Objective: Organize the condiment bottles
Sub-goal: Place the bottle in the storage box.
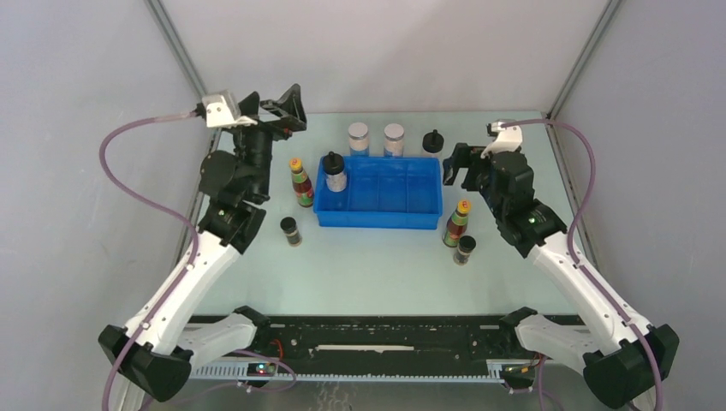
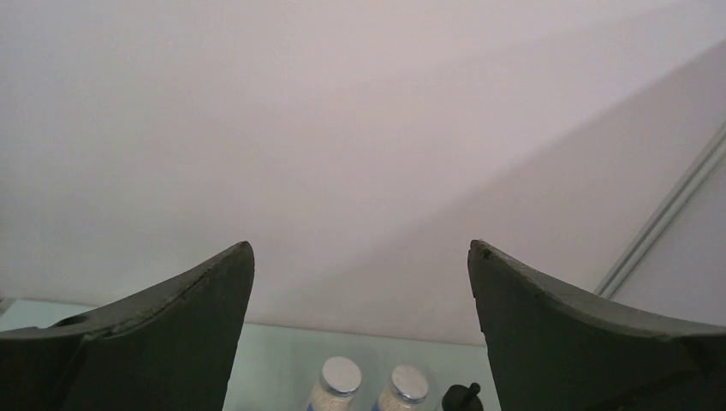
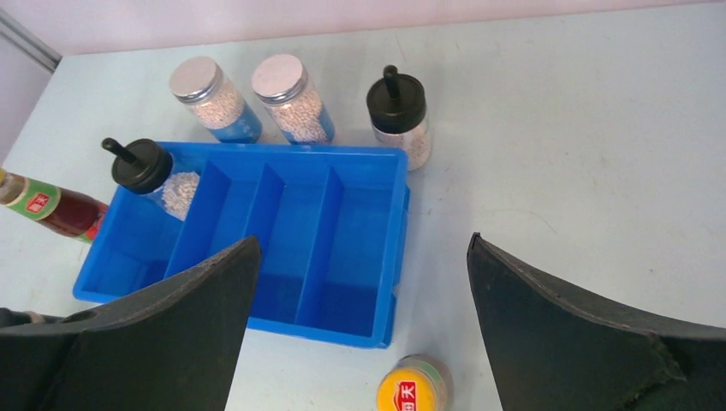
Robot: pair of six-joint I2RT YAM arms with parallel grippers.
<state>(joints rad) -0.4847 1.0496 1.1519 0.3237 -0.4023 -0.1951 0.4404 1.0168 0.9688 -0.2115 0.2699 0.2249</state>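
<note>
A black knob-capped bottle [image 1: 335,171] [image 3: 141,167] stands in the leftmost compartment of the blue tray [image 1: 381,221] [image 3: 401,231]. Behind the tray stand two clear white-lidded bottles [image 1: 358,137] [image 1: 394,137] [image 3: 210,90] [image 3: 287,86] and the other knob-capped bottle [image 1: 434,141] [image 3: 396,103]. An orange-capped bottle [image 1: 300,181] and a short dark bottle [image 1: 291,231] stand left of the tray. Another such pair [image 1: 458,223] [image 1: 465,249] stands to its right. My left gripper [image 1: 289,110] [image 2: 361,248] is raised above the table's far left, open and empty. My right gripper [image 1: 458,171] [image 3: 364,244] hovers open over the tray's right end, above the orange cap [image 3: 411,385].
Enclosure walls and metal posts ring the table on the left, back and right. A black rail with cables runs along the near edge between the arm bases [image 1: 368,347]. The tray's three right compartments hold nothing.
</note>
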